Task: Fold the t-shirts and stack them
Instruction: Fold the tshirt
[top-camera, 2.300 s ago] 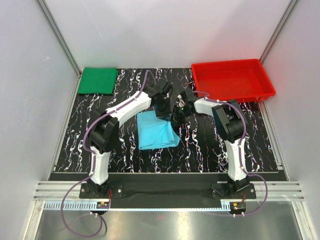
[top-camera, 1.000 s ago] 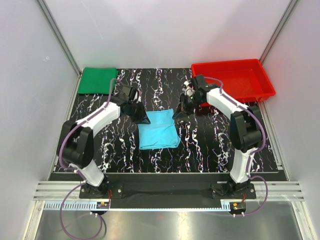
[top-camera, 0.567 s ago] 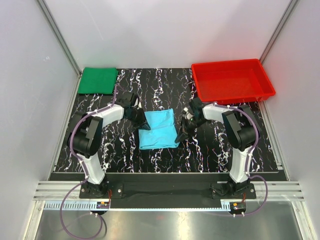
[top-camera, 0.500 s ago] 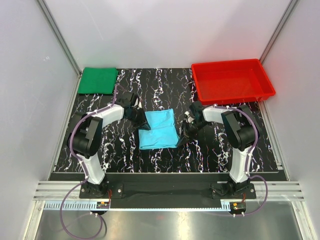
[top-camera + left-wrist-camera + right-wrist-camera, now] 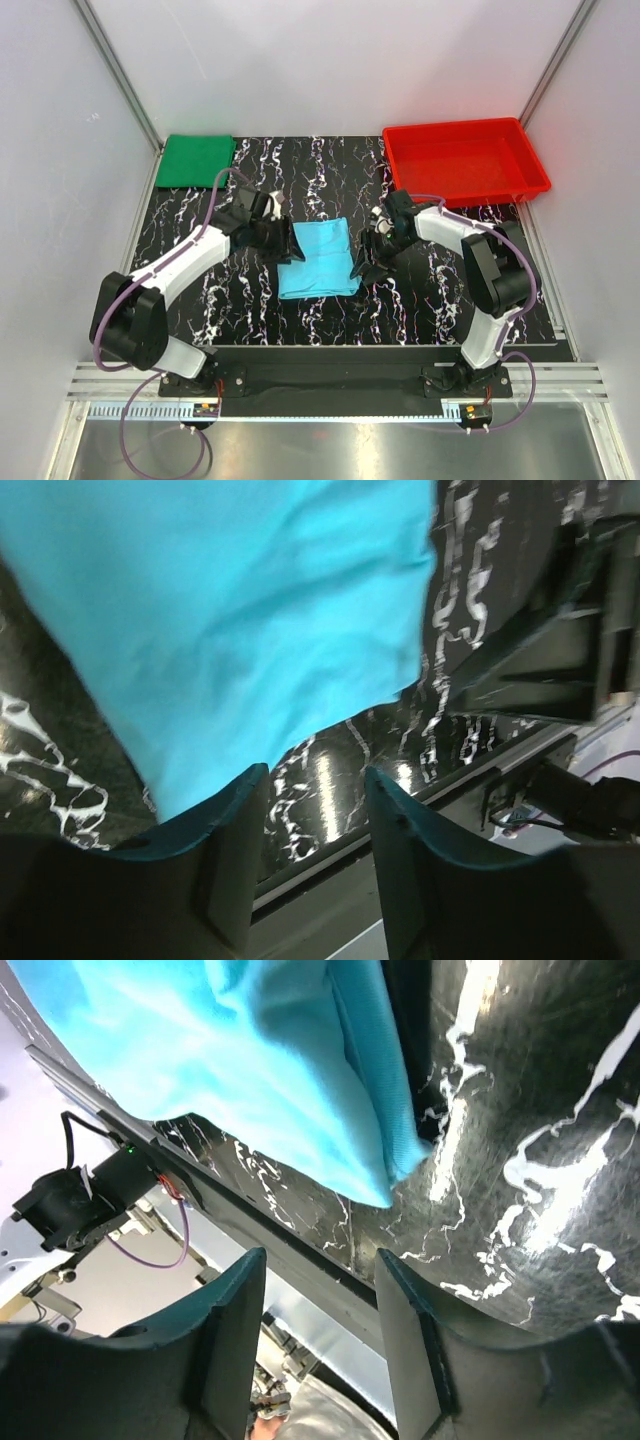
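A light cyan-blue t-shirt [image 5: 318, 258] lies folded into a rough square mid-table. It fills the top of the left wrist view [image 5: 230, 610] and the right wrist view [image 5: 250, 1060]. My left gripper [image 5: 283, 243] sits at its left edge, open, with only the table between its fingers [image 5: 235, 840]. My right gripper [image 5: 362, 266] sits at the cloth's right edge, also open and empty, its fingers [image 5: 410, 1330] just off the shirt's near corner. The dark green t-shirt [image 5: 197, 160] lies folded at the back left corner.
A red plastic tray [image 5: 465, 160] stands at the back right. The black marbled table top [image 5: 430, 300] ends in a metal rail along the near edge. White walls enclose the left, back and right sides.
Both grippers moved apart to the cyan shirt's sides, then opened and let go of the cloth. The left arm's elbow swung out towards the near left. The shirt lies flat.
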Controlling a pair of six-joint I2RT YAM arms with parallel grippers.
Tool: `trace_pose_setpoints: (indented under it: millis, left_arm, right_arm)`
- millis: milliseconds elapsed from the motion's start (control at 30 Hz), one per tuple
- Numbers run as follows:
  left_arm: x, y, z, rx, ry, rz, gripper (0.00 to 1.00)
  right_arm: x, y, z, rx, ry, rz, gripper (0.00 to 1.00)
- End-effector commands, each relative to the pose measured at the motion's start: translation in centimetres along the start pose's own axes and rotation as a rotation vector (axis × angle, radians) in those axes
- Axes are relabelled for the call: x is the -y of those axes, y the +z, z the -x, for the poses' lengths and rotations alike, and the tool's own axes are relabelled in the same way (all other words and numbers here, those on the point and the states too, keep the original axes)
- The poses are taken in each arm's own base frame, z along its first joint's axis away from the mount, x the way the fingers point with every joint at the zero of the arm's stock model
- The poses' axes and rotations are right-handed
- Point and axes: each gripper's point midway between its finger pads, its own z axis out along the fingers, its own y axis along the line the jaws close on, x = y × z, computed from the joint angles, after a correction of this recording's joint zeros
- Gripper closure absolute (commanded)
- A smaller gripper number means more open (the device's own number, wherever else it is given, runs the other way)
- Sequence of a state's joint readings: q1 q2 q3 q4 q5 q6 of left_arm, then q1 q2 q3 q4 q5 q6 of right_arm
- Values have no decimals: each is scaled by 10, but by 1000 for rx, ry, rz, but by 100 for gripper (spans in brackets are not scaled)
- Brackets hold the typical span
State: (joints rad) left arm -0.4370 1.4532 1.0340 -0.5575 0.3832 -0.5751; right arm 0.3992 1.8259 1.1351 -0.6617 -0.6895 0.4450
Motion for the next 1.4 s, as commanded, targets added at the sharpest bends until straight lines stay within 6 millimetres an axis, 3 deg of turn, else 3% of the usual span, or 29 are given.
trace_pose_setpoints:
  millis: [0, 333, 533, 800, 867, 933, 967, 1033, 1067, 1133, 1267, 1367]
  left_arm:
    - [-27, 4, -21, -44, -54, 72, 49]
    - [-65, 1, -45, -82, -149, 170, 42]
    - [-72, 3, -62, -113, -183, 159, 39]
    - [-77, 18, -59, -109, -202, 150, 38]
    - [-82, 23, -63, -120, -212, 157, 40]
    - [-86, 25, -67, -134, -228, 167, 44]
    - [-86, 26, -68, -132, -231, 166, 53]
    - [-91, 27, -73, -140, -250, 176, 64]
    - [-93, 28, -75, -143, -257, 181, 81]
    - [-101, 28, -83, -152, -279, 203, 99]
    - [-110, 27, -92, -149, -296, 222, 100]
    - [-106, 30, -95, -168, -297, 189, 100]
  right_arm:
    - [1, 1, 8, 15, -34, -6, 45]
    - [17, 20, 18, -10, -30, -31, 53]
    - [14, 25, 16, -26, -8, -1, 57]
    - [16, 32, 18, -34, 16, 13, 58]
    - [14, 33, 18, -36, 19, 20, 64]
    - [13, 33, 18, -39, 21, 22, 74]
    - [14, 32, 17, -39, 21, 20, 86]
    - [17, 30, 14, -36, 28, -5, 95]
    - [18, 28, 13, -33, 32, -14, 100]
    - [26, 25, 8, -18, 44, -58, 100]
    - [42, 27, -1, 2, 74, -109, 100]
    - [35, 31, -2, -23, 75, -56, 100]
